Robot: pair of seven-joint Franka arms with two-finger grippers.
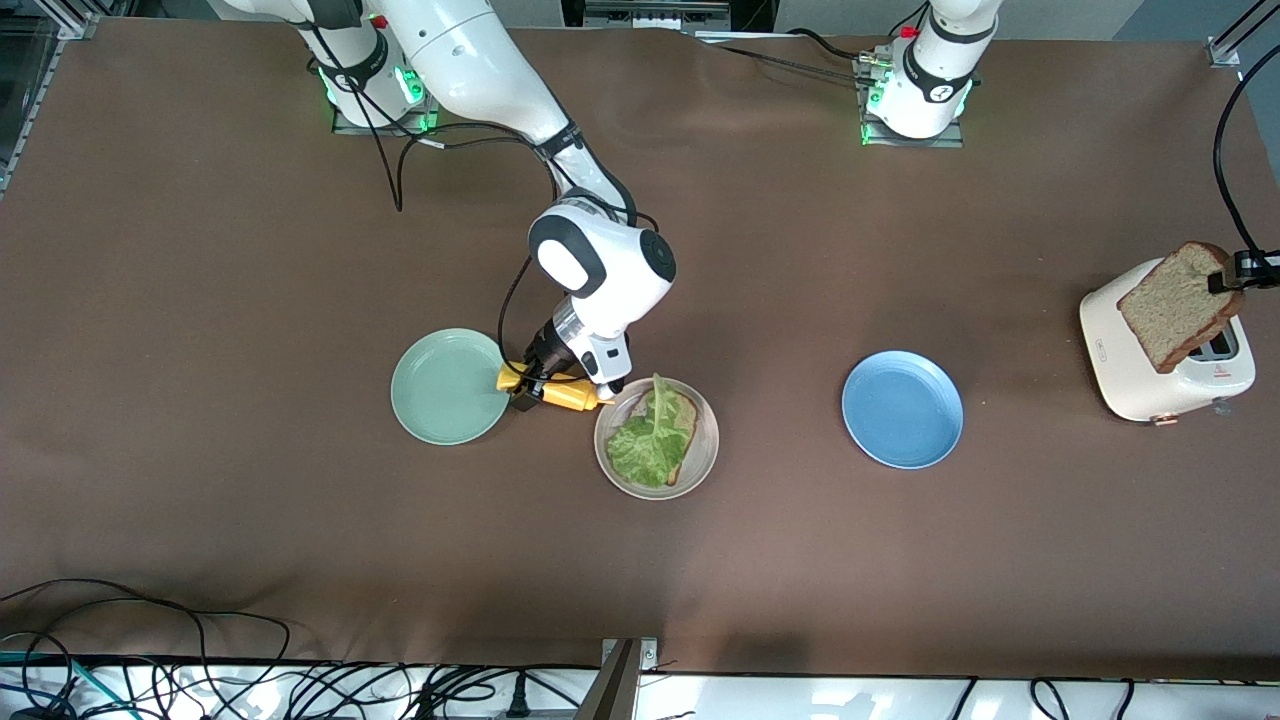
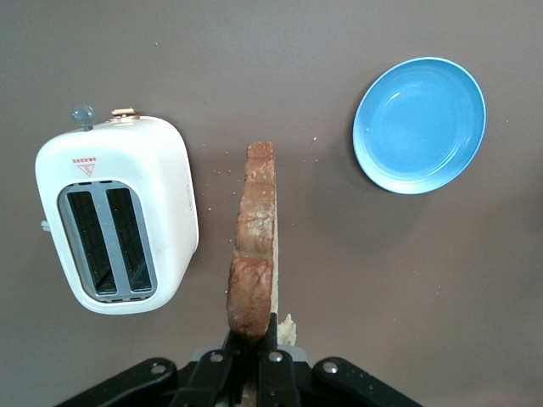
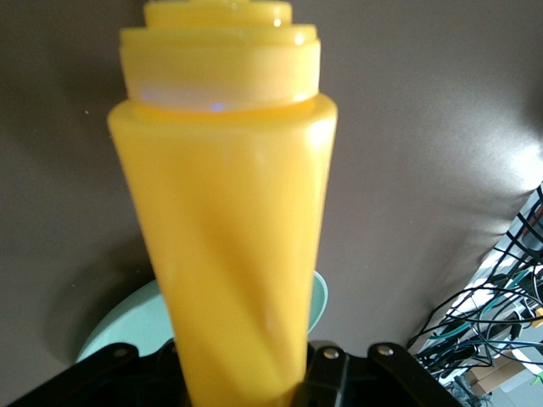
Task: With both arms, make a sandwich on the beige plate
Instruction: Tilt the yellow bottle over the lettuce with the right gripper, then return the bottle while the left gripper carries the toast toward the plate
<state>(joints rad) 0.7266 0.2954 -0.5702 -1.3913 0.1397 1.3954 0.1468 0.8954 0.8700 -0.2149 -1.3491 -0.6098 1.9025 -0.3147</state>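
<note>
A brown table (image 1: 250, 520) carries three plates, one toaster, one yellow bottle and two slices of bread. Taking the beige plate (image 1: 703, 458) as the landmark, it lies about in the middle of the table. It holds one bread slice (image 1: 686, 441) lying flat, with one ruffled lettuce leaf (image 1: 648, 440) on top that covers most of the slice. The long axis of the leaf runs from the plate's rim on the side of the robots' bases toward the front camera, with a small slant. The mint-green plate (image 1: 445, 386) is just beside the beige plate, toward the right arm's end of the table, and it holds nothing. The blue plate (image 1: 902, 408) lies near the beige plate toward the left arm's end and it also holds nothing. The white toaster (image 1: 1150, 375) stands well apart from the beige plate, at the left arm's end; the left wrist view shows its two slots dark and vacant. The right gripper (image 1: 535, 385) hangs between the mint-green plate and the beige plate and clamps the yellow bottle (image 1: 565, 392), which lies sideways with its nozzle end at the rim of the beige plate. The left gripper (image 2: 252, 356) is over the toaster, and its fingers pinch the second bread slice (image 1: 1180, 304) by one edge, so the slice hangs tilted.
</note>
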